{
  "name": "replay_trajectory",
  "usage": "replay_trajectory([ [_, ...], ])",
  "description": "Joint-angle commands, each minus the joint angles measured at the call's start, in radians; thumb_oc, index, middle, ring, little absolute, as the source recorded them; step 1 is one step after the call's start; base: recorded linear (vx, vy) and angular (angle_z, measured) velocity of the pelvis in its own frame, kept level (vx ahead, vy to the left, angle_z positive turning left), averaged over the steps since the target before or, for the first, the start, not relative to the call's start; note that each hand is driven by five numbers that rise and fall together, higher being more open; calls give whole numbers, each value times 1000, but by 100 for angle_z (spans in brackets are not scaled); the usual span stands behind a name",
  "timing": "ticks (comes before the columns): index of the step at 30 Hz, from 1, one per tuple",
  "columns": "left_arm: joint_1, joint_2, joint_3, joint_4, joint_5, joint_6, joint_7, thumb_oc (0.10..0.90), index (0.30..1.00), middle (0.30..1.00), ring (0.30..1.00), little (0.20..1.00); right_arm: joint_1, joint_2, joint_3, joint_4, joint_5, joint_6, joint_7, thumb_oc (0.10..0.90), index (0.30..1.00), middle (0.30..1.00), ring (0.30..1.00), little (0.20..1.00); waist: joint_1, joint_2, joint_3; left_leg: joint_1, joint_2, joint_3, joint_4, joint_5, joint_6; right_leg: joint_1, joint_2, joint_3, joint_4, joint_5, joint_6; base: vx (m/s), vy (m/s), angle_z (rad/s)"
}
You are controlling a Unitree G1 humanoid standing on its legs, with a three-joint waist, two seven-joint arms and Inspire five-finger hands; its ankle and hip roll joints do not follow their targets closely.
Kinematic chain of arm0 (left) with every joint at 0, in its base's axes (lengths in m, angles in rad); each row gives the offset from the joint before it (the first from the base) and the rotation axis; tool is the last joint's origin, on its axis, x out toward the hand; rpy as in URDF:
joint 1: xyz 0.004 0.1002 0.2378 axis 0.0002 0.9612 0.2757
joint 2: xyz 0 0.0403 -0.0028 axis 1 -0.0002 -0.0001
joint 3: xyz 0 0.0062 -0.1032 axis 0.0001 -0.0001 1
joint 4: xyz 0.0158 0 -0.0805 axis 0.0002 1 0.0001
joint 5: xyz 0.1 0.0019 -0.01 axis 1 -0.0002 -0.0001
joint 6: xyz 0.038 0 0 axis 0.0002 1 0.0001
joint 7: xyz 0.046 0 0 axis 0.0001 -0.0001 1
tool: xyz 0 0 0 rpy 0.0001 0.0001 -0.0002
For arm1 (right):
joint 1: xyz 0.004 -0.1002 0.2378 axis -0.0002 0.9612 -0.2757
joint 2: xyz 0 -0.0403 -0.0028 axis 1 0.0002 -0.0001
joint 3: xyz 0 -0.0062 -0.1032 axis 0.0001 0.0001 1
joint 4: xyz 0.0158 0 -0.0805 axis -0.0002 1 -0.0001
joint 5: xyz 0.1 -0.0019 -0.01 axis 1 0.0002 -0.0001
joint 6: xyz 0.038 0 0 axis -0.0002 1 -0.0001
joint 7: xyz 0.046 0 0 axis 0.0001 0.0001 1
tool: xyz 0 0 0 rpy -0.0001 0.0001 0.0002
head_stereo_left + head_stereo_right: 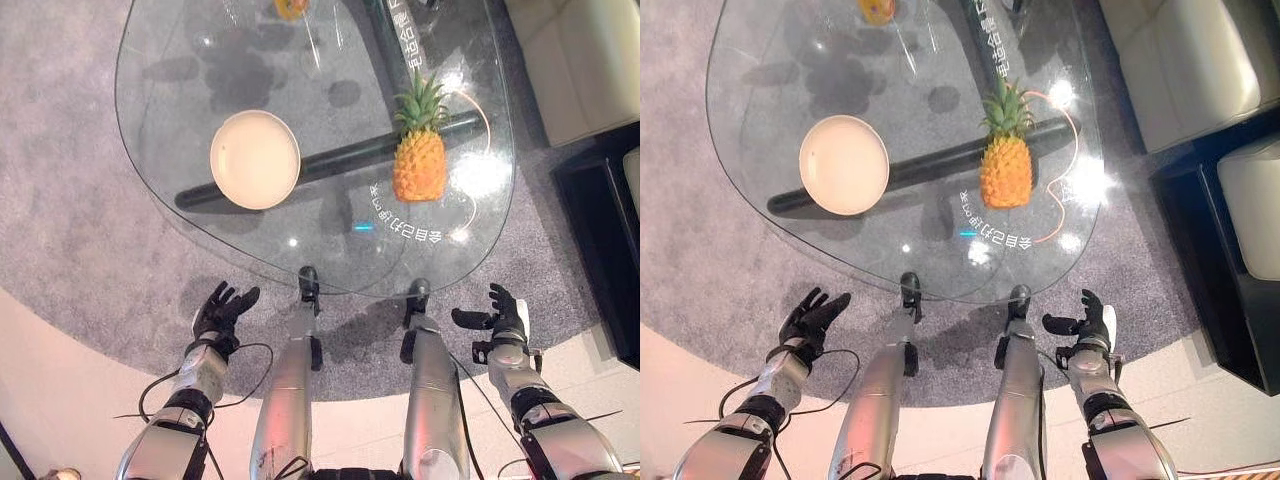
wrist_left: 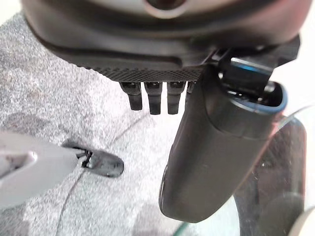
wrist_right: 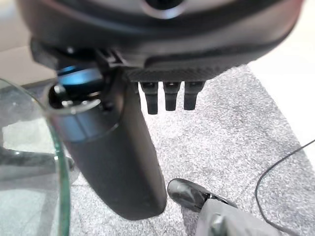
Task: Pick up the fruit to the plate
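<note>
Both hands low, nearest the camera, over the grey carpet [image 1: 90, 230] just short of the table's near edge. Left hand [image 1: 219, 312], dark, fingers spread and relaxed, holding nothing; its wrist view shows straight fingertips [image 2: 153, 101] and thumb out over carpet. Right hand [image 1: 505, 315], same story: fingers loose, thumb sticking out sideways, empty; the right wrist view has the glass edge beside the thumb.

Ahead: clear rounded glass table [image 1: 160, 140] w/ a dark bar base visible through the top. Round cream plate [image 1: 255, 159] on the table's left part, nothing on it. Whole orange-yellow pineapple w/ green leafy crown [image 1: 419, 160] lies on its side on the right part, well apart from the plate, untouched by either hand. A thin orange ring [image 1: 482, 130] curves round behind and beside the pineapple. At the far edge, a small yellow-orange item [image 1: 291, 8], cut off by the view, can't tell what. Cream sofa [image 1: 580, 60] off to the right, past the table.
</note>
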Motion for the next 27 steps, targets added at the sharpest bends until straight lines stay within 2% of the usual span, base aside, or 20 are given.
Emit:
replay_trajectory([
  [1,13,56,51,24,9,-56,74,800,900,900,900,900,41,-45,12,-25,37,-39,-63,800,900,900,900,900,9,-29,-8,-96,-32,3,240,-177,21,-53,55,-14,-67,84,-11,0,0,0],
  [12,3,73,33,60,32,-10,51,800,900,900,900,900,-39,-97,-4,26,69,-34,-107,800,900,900,900,900,26,-34,-8,-143,-21,-16,254,-175,19,-96,64,-19,-64,95,-10,-5,-14,-2],
  [14,0,76,25,62,24,-12,48,800,900,900,900,900,-51,-115,-23,40,93,-41,-162,800,900,900,900,900,29,-34,-8,-143,-19,-18,248,-171,16,-95,63,-21,-69,98,-8,-2,-16,1],
  [17,-2,86,11,68,25,-15,33,800,900,900,900,900,-78,-163,-79,59,153,-77,-304,800,900,900,900,900,34,-33,-8,-142,-15,-20,243,-172,14,-89,58,-27,-78,104,-3,-4,-44,2],
  [19,-1,87,3,72,24,-21,29,800,900,900,900,900,-96,-182,-102,48,131,-97,-373,800,900,900,900,900,36,-32,-8,-141,-15,-20,241,-173,15,-87,58,-29,-79,105,-2,-1,-18,0],
  [26,29,78,-21,35,10,-27,45,800,900,900,900,900,-159,-252,-137,-163,137,-188,-622,800,900,900,900,900,35,-29,-8,-137,-19,-21,217,-166,13,-83,53,-38,-99,115,0,-1,0,1],
  [27,40,78,-19,22,6,-30,50,800,900,900,900,900,-159,-258,-130,-282,121,-177,-687,800,900,900,900,900,31,-32,-8,-135,-20,-20,206,-161,13,-83,53,-41,-108,118,-1,0,0,0],
])
